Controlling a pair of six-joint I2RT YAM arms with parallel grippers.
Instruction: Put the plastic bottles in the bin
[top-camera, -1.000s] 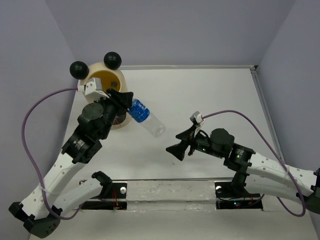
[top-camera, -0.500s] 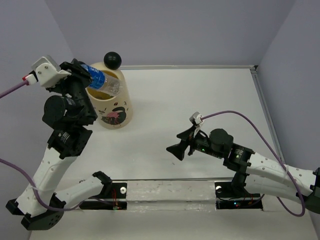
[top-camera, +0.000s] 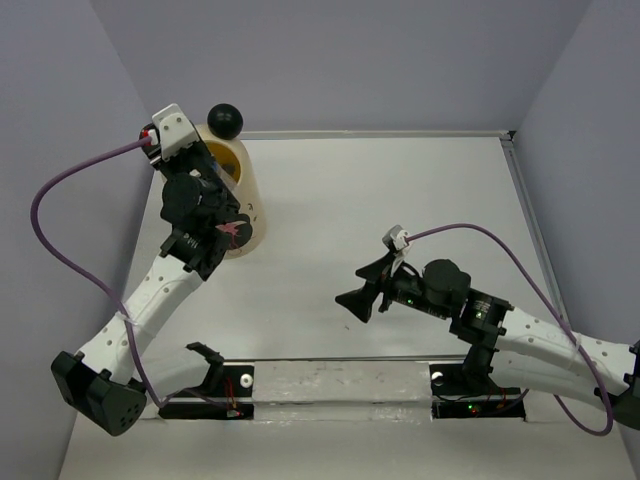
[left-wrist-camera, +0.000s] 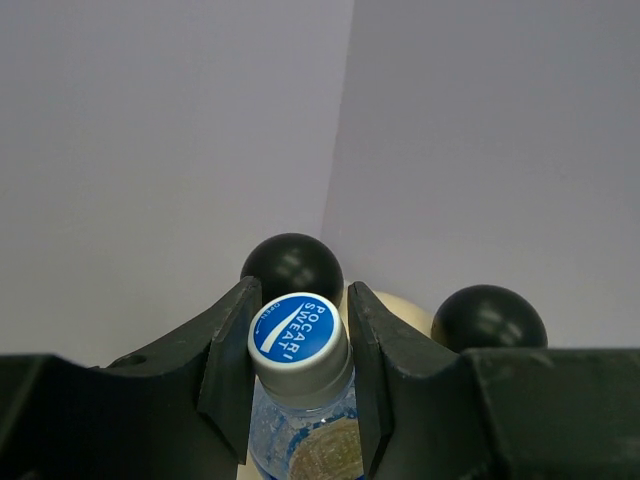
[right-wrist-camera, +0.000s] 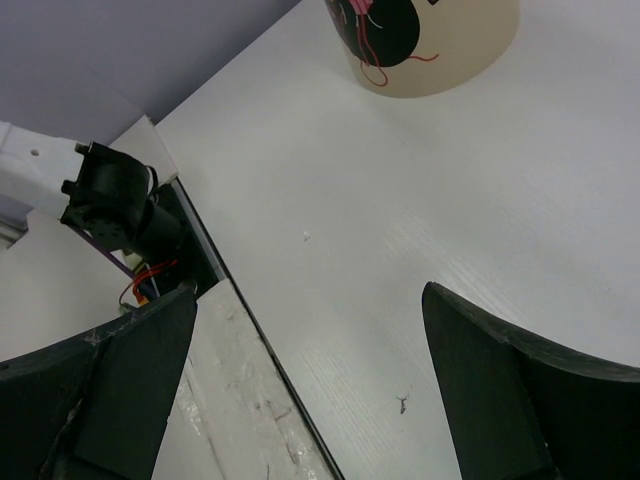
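The bottle (left-wrist-camera: 297, 340) is gripped by the left fingers (left-wrist-camera: 232, 360) before the bin's (top-camera: 248, 205) ball ears (left-wrist-camera: 291, 268). The right fingers (right-wrist-camera: 120, 370) are held open. The left arm (top-camera: 150, 295) has been raised at the bin since.

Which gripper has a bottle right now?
The left gripper: its jaws are shut around the cap end of a blue-capped bottle at the bin. The right gripper is open and empty.

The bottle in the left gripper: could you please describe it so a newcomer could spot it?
Find the cream bin, far left on the table. The left gripper over it clamps a clear bottle. Its blue, white-lettered cap stands out against the bin's two black ball ears.
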